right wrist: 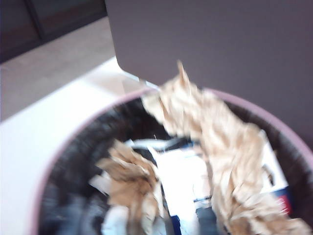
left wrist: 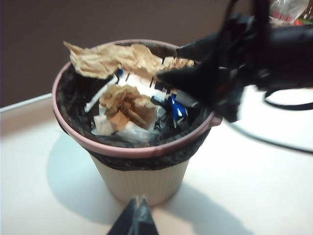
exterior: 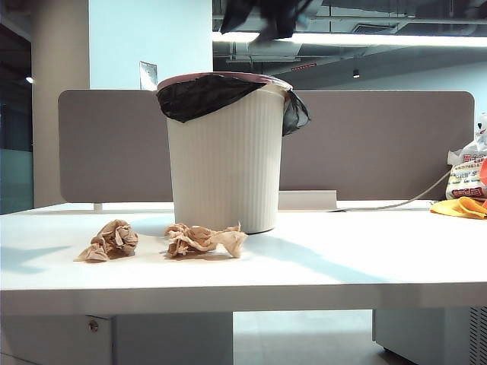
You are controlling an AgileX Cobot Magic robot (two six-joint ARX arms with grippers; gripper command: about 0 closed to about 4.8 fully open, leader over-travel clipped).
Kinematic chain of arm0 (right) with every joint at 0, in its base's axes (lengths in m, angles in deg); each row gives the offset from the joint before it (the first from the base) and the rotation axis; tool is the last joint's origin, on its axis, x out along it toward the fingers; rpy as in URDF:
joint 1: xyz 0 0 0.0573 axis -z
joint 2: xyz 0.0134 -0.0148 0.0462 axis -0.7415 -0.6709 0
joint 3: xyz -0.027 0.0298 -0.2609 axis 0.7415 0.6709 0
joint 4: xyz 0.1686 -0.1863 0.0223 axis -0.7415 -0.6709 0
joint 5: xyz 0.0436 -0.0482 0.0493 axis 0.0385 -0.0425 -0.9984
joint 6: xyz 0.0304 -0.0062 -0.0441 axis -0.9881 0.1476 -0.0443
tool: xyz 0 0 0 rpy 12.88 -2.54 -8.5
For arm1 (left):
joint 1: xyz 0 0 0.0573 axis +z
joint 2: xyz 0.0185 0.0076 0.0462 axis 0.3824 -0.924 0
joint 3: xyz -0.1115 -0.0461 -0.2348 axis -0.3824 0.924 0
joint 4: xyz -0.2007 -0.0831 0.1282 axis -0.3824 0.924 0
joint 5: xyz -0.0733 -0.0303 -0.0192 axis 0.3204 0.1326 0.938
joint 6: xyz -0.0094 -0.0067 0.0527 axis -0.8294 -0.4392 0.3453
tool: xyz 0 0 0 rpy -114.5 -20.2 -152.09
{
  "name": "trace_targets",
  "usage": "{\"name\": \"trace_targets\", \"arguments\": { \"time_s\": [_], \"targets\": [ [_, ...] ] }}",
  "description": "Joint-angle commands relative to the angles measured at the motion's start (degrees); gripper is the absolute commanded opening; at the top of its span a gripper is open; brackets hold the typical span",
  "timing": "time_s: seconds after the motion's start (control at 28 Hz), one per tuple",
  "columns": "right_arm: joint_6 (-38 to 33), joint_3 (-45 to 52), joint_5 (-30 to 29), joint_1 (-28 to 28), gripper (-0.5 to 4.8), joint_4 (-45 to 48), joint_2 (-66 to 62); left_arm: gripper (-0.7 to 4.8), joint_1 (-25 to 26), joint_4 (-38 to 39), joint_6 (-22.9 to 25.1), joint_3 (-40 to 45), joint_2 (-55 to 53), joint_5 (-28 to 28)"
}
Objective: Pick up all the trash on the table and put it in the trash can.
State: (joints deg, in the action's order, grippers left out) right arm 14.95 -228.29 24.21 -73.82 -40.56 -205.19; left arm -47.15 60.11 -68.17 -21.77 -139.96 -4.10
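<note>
Hovering my right gripper (left wrist: 168, 66), jaws parted, over the trash can (left wrist: 142, 147), light tissue wad (left wrist: 112, 58) beneath crushes easily; left gripper (left wrist: 134, 220) shut and empty.

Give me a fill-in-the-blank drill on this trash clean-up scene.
The wads of trash lying on the table number ___.
The trash can has a ___ rim and a black liner.
The right end effector is over the can's mouth with its jaws ___; the left end effector is outside the can, above rim height.
Missing words: two; pink; open.
</note>
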Motion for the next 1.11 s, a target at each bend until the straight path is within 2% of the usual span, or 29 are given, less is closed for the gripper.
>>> {"name": "trace_targets", "arguments": {
  "time_s": [0.04, 0.14, 0.29, 0.46, 0.61, 0.64, 0.79, 0.86, 0.97, 1.04, 1.07, 1.11],
  "targets": [
    [0.5, -0.7, -0.3, -0.1, -0.09, -2.5, 5.4, -0.05, 0.0, 0.3, 0.5, -0.2, 2.4, 0.1],
    [0.5, -0.7, 0.0, -0.1, -0.09, -7.1, 9.5, -0.06, -0.1, 0.9, 2.1, -0.2, 5.5, 0.1],
    [4.3, -0.1, 1.5, -0.5, -0.09, -17.0, 16.5, -0.05, -0.1, 4.6, 2.1, 0.0, 9.8, 0.1],
    [3.9, 8.3, 1.5, -0.5, -0.09, -17.6, 26.2, -0.05, -0.1, 6.1, 2.1, 5.9, 14.3, 0.2],
    [3.0, 26.4, 1.5, -0.8, -0.09, -12.2, 36.4, -0.05, -0.1, 3.6, 0.8, 14.6, 17.5, 0.4],
    [2.2, 34.3, 1.5, -1.9, -0.09, -7.8, 39.6, -0.05, -0.1, 2.8, 0.8, 17.0, 18.2, 0.6],
    [0.0, 53.2, -0.1, -5.6, -0.09, 6.6, 42.4, -0.05, -0.1, 3.4, 0.8, 19.9, 18.6, 2.8],
    [0.5, 57.9, -0.1, -8.2, -0.09, 10.3, 39.4, -0.05, -0.2, 3.7, 0.8, 20.8, 18.6, 3.3],
    [4.7, 59.0, -0.1, -10.2, -0.07, 10.9, 32.0, -0.05, -0.2, 3.3, 1.1, 23.8, 18.9, 3.3],
    [8.1, 58.9, 0.1, -11.2, 0.86, 11.5, 26.2, -0.05, -0.2, 1.7, 2.3, 27.8, 19.0, 3.3],
    [9.8, 58.9, -0.2, -11.2, 1.62, 11.5, 23.2, -0.06, -0.2, 0.7, 2.4, 30.5, 19.2, 3.3],
    [10.5, 58.9, -0.2, -11.2, 1.95, 11.2, 21.6, -0.05, -0.2, 0.1, 2.3, 32.2, 19.3, 3.3]
  ]
}}
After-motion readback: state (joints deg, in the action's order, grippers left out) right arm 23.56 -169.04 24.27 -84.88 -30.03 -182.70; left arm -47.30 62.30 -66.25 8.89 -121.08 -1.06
